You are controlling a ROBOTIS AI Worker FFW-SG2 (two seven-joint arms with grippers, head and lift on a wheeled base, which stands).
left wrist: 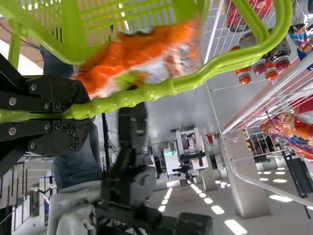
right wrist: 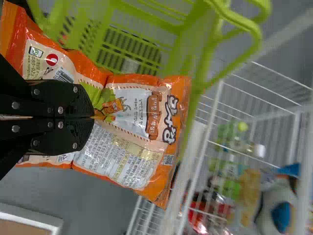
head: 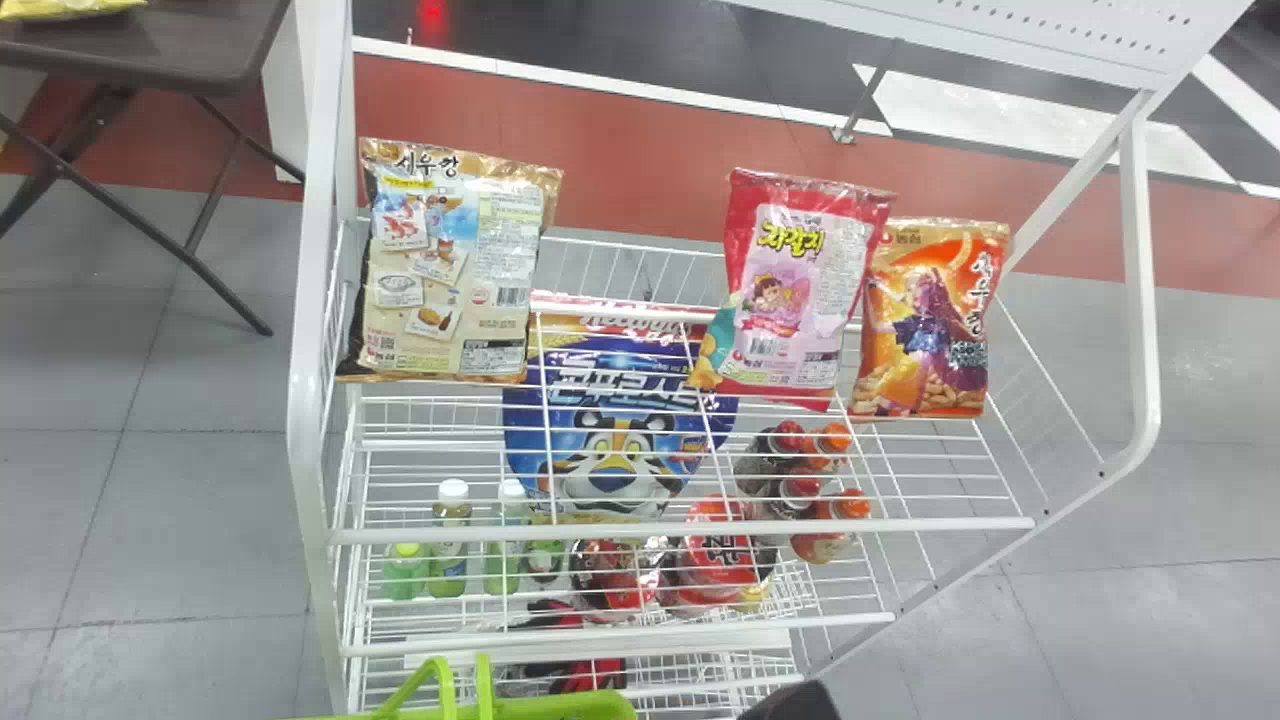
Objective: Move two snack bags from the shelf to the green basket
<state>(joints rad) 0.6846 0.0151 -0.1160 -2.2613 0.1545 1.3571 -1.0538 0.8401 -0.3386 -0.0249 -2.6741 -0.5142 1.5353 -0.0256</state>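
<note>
three snack bags (head: 455, 270) on the top shelf (head: 680, 530), one green basket (head: 590, 706).

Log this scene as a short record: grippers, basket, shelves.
left gripper: shut on the basket handle
right gripper: pinching an orange-ended snack bag
green basket: at the near side of the wire rack
bag inside basket: cannot tell
top shelf, left to right: beige bag, red-and-pink bag, orange-and-purple bag
below: blue tiger cereal bag, green bottles
</note>
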